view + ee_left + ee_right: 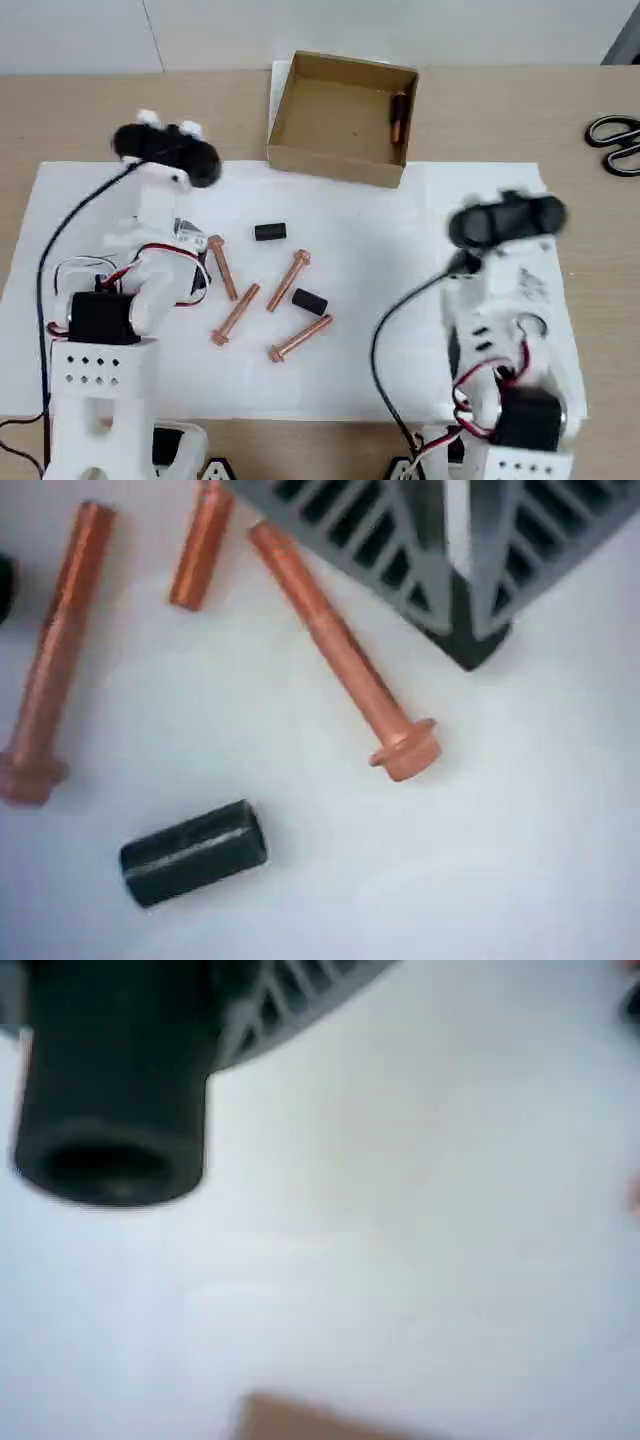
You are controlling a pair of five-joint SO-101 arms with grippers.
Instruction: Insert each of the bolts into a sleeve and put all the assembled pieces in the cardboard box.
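Several copper bolts [288,279] lie loose on the white sheet [400,380], with three black sleeves [270,232] among them. The cardboard box [300,120] stands at the back and holds one assembled piece [398,118]. My left gripper [465,645] hovers shut and empty just over the sheet, its tip beside a bolt [340,650]. A sleeve [195,852] lies close by. In the high view the left gripper [190,235] is at the left of the bolts. My right gripper [150,990] is shut on a black sleeve [110,1090], held above bare sheet with its open end showing.
Scissors [615,140] lie at the far right edge of the wooden table [80,110]. The right arm [505,300] stands over the sheet's right part. Bare sheet lies between the bolts and the right arm.
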